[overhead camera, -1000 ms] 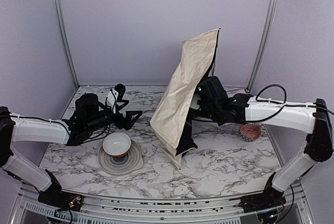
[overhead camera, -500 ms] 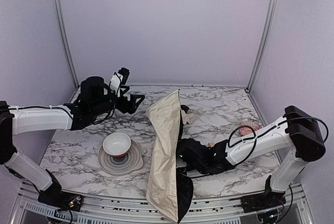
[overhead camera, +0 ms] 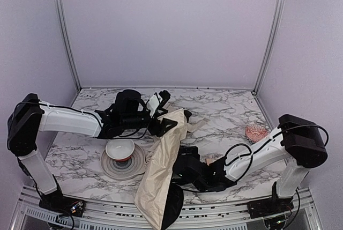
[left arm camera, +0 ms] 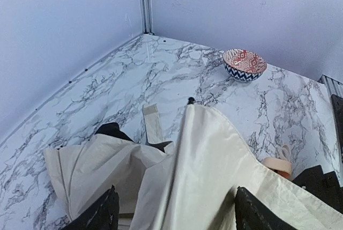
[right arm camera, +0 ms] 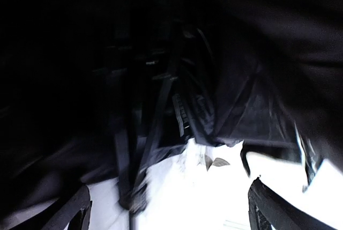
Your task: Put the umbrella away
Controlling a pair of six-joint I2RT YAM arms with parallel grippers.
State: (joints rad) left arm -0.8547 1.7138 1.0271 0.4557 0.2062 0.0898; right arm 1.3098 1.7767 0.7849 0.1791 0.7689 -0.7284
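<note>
From above, the umbrella [overhead camera: 159, 173] is standing partly open on its edge on the tabletop [overhead camera: 236, 117], cream side facing left, reaching from the middle over the near edge. The left pincer [overhead camera: 167, 125] is hovering at its far end. The right pincer [overhead camera: 184, 167] is sitting low against its black lining.

In the left wrist view, the 2 fingers [left arm camera: 102, 214] are standing wide apart, straddling cream fabric without clamping it.

In the right wrist view, the fingers [right arm camera: 75, 211] are gaping fully and holding nothing, with dark lining and ribs just ahead.
</note>
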